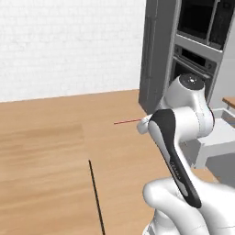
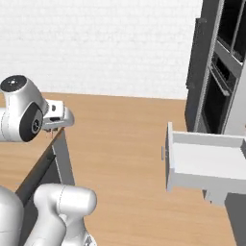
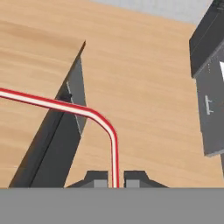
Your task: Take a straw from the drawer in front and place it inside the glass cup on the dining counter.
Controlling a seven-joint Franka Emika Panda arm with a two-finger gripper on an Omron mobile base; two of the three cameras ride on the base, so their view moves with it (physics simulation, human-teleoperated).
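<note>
My gripper (image 3: 115, 178) is shut on the straw (image 3: 65, 106), a thin red one. It rises from between the fingertips, bends and runs off to the left over the edge of a light-wood countertop (image 3: 30, 48). In the left base view the straw (image 1: 126, 121) pokes out leftward from behind my arm, level above the floor near the countertop (image 1: 41, 174). The drawer (image 2: 169, 153) stands pulled open at the right, its white inside bare; it also shows behind my arm as the drawer (image 1: 219, 137). The glass cup is out of view.
The countertop has a dark side panel (image 3: 57, 144) facing me, seen also as a dark panel (image 2: 48, 166). A tall dark oven stack (image 1: 193, 50) rises behind the drawer. Wood floor (image 2: 120, 144) lies between counter and drawer. A white brick wall (image 1: 69, 46) closes the back.
</note>
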